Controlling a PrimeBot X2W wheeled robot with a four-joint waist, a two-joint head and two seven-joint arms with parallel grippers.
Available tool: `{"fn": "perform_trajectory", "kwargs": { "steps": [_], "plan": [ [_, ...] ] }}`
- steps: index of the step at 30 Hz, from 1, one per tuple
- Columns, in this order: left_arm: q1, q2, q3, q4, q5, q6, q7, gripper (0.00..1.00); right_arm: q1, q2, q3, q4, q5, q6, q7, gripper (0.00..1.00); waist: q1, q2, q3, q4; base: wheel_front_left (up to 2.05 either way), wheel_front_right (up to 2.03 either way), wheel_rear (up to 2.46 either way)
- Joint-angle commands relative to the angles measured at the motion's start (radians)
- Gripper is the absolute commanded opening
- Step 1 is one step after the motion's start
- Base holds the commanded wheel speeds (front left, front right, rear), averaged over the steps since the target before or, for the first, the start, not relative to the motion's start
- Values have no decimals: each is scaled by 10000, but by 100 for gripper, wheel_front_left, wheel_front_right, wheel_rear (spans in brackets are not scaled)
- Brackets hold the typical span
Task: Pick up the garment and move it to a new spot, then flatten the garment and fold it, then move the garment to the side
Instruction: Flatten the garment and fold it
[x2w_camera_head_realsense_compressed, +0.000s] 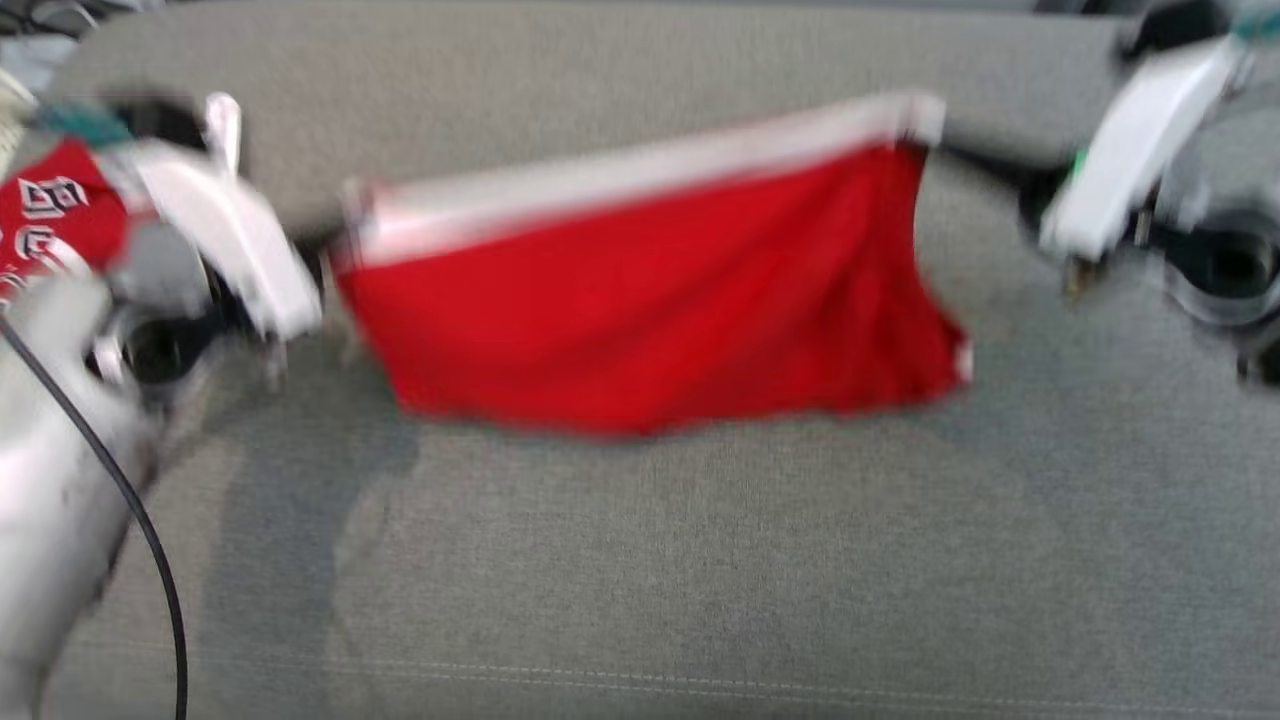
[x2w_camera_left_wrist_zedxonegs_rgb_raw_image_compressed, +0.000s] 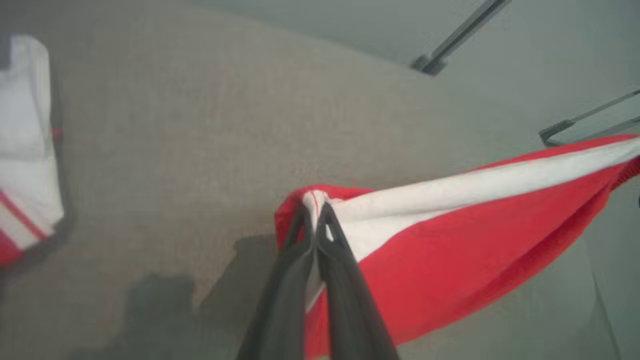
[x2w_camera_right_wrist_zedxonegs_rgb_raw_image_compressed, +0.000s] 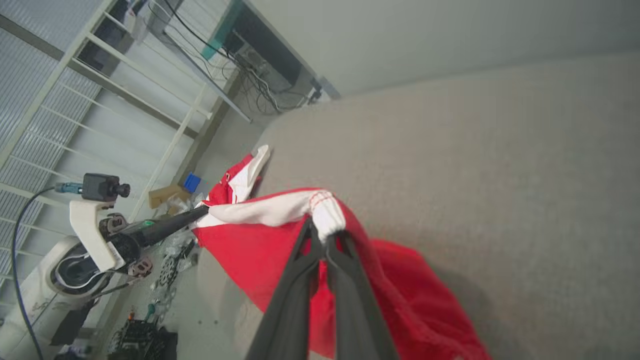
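Observation:
The garment (x2w_camera_head_realsense_compressed: 640, 310) is red with a wide white band along its top edge, and it hangs stretched between my two grippers above the grey fabric surface (x2w_camera_head_realsense_compressed: 700, 560). My left gripper (x2w_camera_head_realsense_compressed: 335, 250) is shut on the band's left corner; in the left wrist view the left gripper (x2w_camera_left_wrist_zedxonegs_rgb_raw_image_compressed: 315, 210) pinches the white hem of the garment (x2w_camera_left_wrist_zedxonegs_rgb_raw_image_compressed: 450, 235). My right gripper (x2w_camera_head_realsense_compressed: 950, 150) is shut on the band's right corner; in the right wrist view the right gripper (x2w_camera_right_wrist_zedxonegs_rgb_raw_image_compressed: 325, 235) clamps a bunched white corner of the garment (x2w_camera_right_wrist_zedxonegs_rgb_raw_image_compressed: 280, 260). The head view is blurred.
Another red garment with white lettering (x2w_camera_head_realsense_compressed: 50, 220) lies at the far left of the surface, and this second garment (x2w_camera_left_wrist_zedxonegs_rgb_raw_image_compressed: 25, 150) (x2w_camera_right_wrist_zedxonegs_rgb_raw_image_compressed: 240, 180) also shows in both wrist views. A black cable (x2w_camera_head_realsense_compressed: 130, 520) runs along my left arm. Beyond the surface's edge stand a white railing (x2w_camera_right_wrist_zedxonegs_rgb_raw_image_compressed: 125, 90) and floor clutter (x2w_camera_right_wrist_zedxonegs_rgb_raw_image_compressed: 150, 320).

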Motion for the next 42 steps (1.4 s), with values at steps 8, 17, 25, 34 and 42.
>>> {"fn": "perform_trajectory", "kwargs": {
  "steps": [8, 17, 25, 34, 42],
  "plan": [
    [-4373, -562, 1818, -38, 1286, -877, -4790, 0, -3270, 356, -1858, -164, -1557, 16, -2542, 0, 0, 0, 2117, -185, 0, 0, 0],
    [-2242, -773, 566, 441, 679, -936, -6107, 0, -932, -590, -1094, -305, -975, 16, -1434, 0, 0, 0, 2905, -47, 0, 0, 0],
    [415, -1074, -684, 551, -300, -938, -7451, 0, 1587, -749, -363, -276, -1122, 16, -1720, 0, 0, 0, 2300, 84, 0, 0, 0],
    [2072, -1265, -604, 547, -539, -939, -7703, 0, 3477, -972, -432, -701, -1049, 16, -2475, 0, 0, 0, 798, 271, 0, 0, 0],
    [3403, -1472, -341, 859, 97, -939, -7707, 0, 4726, -642, -485, -810, -987, 16, -2898, 0, 0, 0, -280, 224, 0, 0, 0]
  ]
}}
